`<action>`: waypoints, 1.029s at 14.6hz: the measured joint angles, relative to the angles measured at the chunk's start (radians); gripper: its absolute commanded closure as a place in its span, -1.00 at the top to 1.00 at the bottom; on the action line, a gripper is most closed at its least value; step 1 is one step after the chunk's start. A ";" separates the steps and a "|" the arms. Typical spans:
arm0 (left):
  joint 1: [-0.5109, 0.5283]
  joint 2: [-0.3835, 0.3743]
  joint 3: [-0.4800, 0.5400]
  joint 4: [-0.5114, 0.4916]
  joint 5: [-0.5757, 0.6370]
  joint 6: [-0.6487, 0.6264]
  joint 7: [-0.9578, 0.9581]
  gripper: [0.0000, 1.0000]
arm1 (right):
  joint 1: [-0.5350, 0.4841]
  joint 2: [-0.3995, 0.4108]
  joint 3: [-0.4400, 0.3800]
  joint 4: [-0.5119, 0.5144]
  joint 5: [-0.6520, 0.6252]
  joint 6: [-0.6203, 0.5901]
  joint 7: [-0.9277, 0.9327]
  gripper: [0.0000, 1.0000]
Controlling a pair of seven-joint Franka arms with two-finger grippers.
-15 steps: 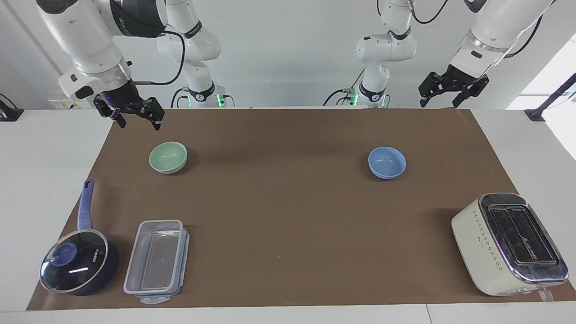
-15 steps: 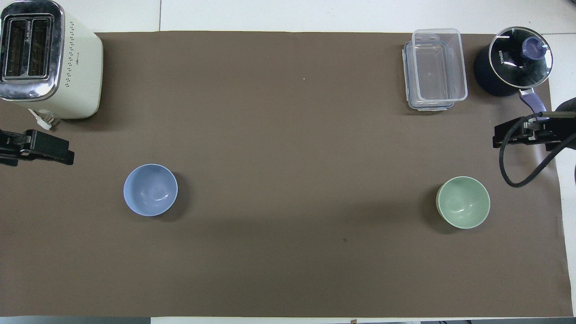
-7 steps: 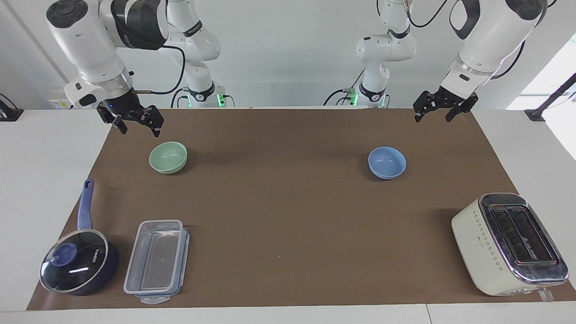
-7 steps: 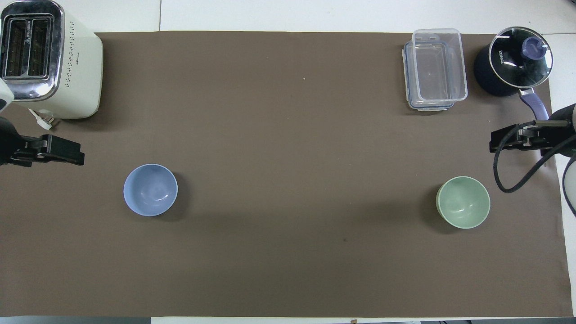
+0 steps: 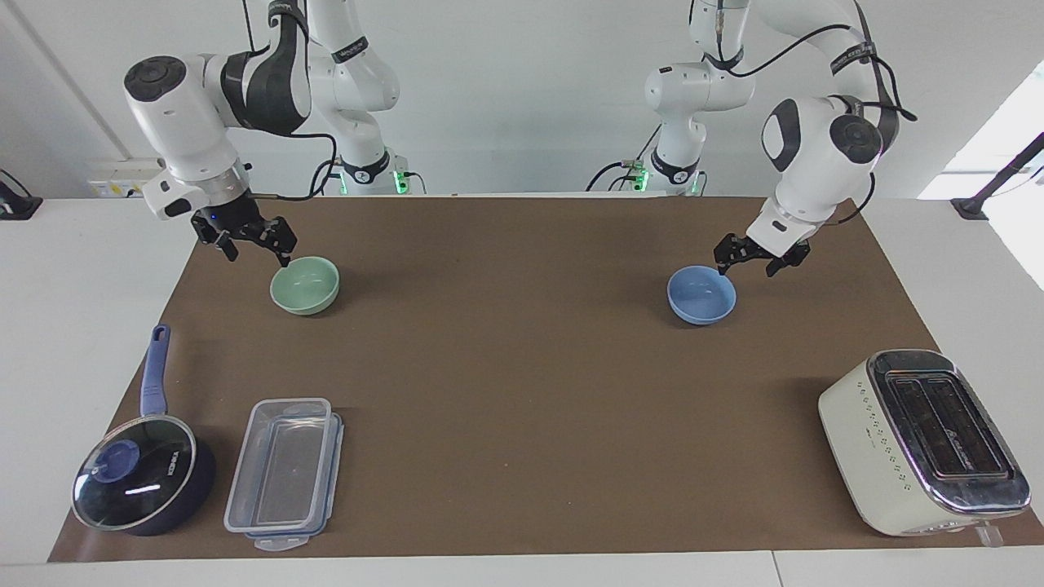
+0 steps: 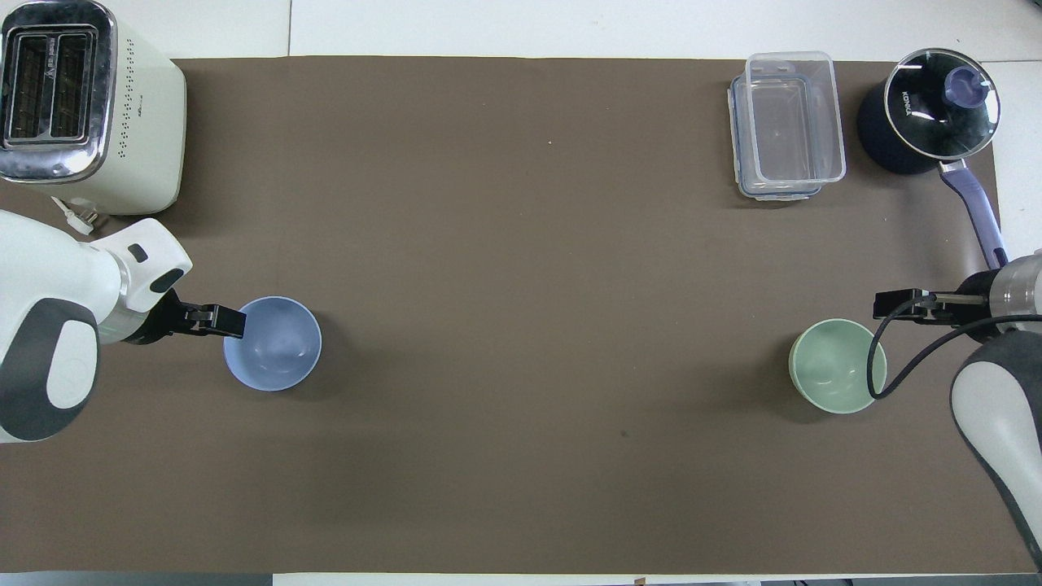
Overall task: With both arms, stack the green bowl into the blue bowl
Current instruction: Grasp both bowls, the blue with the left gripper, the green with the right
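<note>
The green bowl (image 5: 305,284), toward the right arm's end, is being approached from above by the spread right gripper (image 5: 255,243); the blue bowl (image 5: 701,294), toward the left arm's end, by the spread left gripper (image 5: 758,258). Either rim could be clipped, tipping its bowl.

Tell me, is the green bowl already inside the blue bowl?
No, the green bowl stands alone toward the right arm's end of the table, well apart from the blue bowl.
</note>
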 measured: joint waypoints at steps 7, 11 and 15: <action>0.000 0.054 -0.001 -0.099 0.036 0.168 0.016 1.00 | -0.098 0.012 -0.002 -0.218 0.000 0.203 -0.145 0.92; -0.001 0.055 -0.004 -0.123 0.037 0.177 0.033 0.87 | -0.107 0.049 -0.002 -0.265 0.000 0.252 -0.153 0.57; -0.002 0.055 -0.005 -0.140 0.037 0.178 0.073 -1.00 | -0.105 0.056 -0.002 -0.267 0.000 0.252 -0.153 -0.98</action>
